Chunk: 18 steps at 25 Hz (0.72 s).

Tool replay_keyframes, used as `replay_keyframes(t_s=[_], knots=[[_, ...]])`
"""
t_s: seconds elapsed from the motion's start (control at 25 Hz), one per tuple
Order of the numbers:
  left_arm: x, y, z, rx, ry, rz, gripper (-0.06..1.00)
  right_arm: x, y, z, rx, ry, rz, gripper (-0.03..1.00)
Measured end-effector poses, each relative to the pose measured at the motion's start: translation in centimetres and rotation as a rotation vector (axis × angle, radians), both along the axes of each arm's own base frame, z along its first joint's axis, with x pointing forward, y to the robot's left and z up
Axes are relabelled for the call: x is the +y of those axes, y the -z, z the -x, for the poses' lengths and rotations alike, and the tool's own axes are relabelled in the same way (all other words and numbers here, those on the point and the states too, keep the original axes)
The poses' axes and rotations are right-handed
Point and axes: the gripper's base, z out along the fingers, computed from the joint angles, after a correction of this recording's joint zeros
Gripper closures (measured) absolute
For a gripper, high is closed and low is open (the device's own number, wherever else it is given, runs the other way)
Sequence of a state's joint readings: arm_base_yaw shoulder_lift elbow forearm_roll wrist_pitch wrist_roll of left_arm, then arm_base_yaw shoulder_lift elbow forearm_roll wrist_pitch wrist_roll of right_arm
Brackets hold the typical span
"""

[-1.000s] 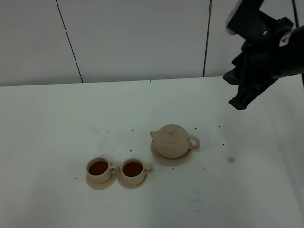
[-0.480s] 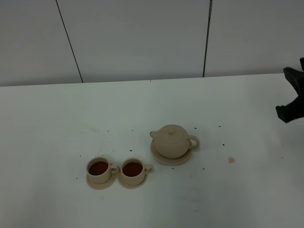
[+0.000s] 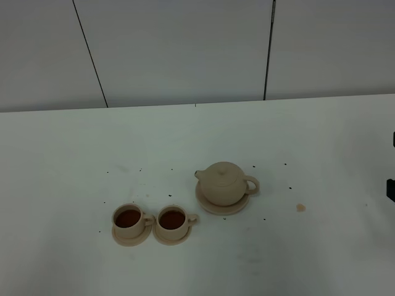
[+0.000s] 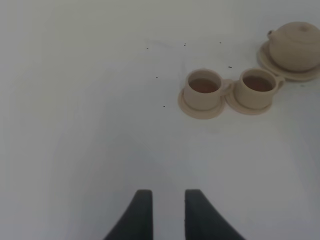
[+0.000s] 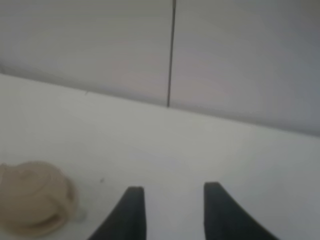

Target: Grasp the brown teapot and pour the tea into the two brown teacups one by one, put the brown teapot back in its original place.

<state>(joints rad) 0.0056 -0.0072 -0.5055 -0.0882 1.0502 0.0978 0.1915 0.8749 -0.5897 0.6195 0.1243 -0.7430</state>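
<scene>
Beige-tan ceramic teapot point(image 3: 224, 182) is sitting unmarked on its round saucer point(image 3: 217, 206), well apart from both empty, parted pincers: left point(image 4: 164, 200), right point(image 5: 170, 197).

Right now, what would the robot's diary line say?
teapot: on big saucer | teacups: both hold tea | left gripper: open, empty | right gripper: open, empty

No readable text, labels, brands, numbers or signs on anything visible.
</scene>
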Motion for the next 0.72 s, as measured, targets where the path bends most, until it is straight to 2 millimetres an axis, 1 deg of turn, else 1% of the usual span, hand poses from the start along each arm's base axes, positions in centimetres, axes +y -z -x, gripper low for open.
replay_keyframes(t_s=[0.2,0.36,0.52,0.72], knots=[[0.0,0.0,0.0,0.0,0.0,0.0,0.71,-1.4,-0.3,2.3,0.086,0.019,-0.031,0.69],[0.0,0.0,0.0,0.0,0.0,0.0,0.71,-2.3,-0.6,5.0,0.126,0.049,-0.017,0.69],[0.0,0.0,0.0,0.0,0.0,0.0,0.71,-2.6,-0.9,8.0,0.145,0.083,-0.005,0.69],[0.0,0.0,0.0,0.0,0.0,0.0,0.71,-2.8,-0.5,11.3,0.201,0.126,-0.007,0.69]])
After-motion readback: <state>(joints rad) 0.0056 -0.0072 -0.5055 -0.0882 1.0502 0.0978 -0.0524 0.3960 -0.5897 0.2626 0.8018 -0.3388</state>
